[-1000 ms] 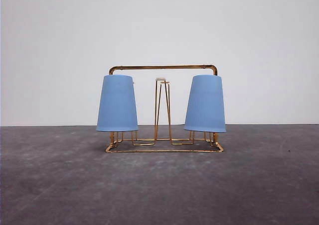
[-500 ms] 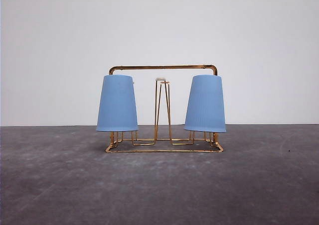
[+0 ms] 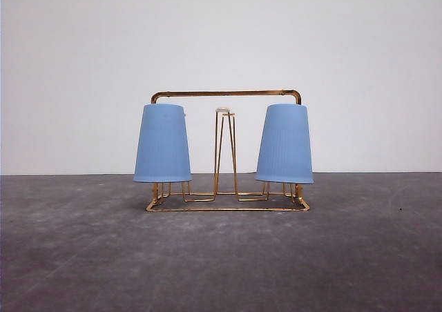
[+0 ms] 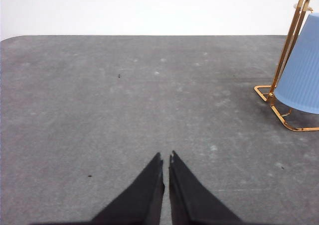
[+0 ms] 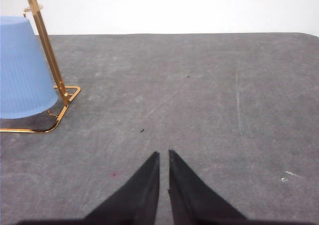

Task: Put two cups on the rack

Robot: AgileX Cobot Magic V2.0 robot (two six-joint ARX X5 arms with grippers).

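Observation:
A gold wire rack (image 3: 226, 92) stands on the grey table in the front view. Two light blue ribbed cups hang upside down on its outer prongs, the left cup (image 3: 162, 143) and the right cup (image 3: 284, 144). The centre prong with its white tip is bare. In the left wrist view my left gripper (image 4: 165, 158) is shut over bare table, well away from the rack (image 4: 288, 46) and a cup (image 4: 303, 70). The right wrist view has my right gripper (image 5: 164, 154) shut too, with a cup (image 5: 22, 68) on the rack (image 5: 49, 48) off to its side.
The grey mottled table (image 3: 221, 257) stretches wide around the rack, with a plain white wall behind it. A few small dark specks (image 5: 142, 131) lie on the surface.

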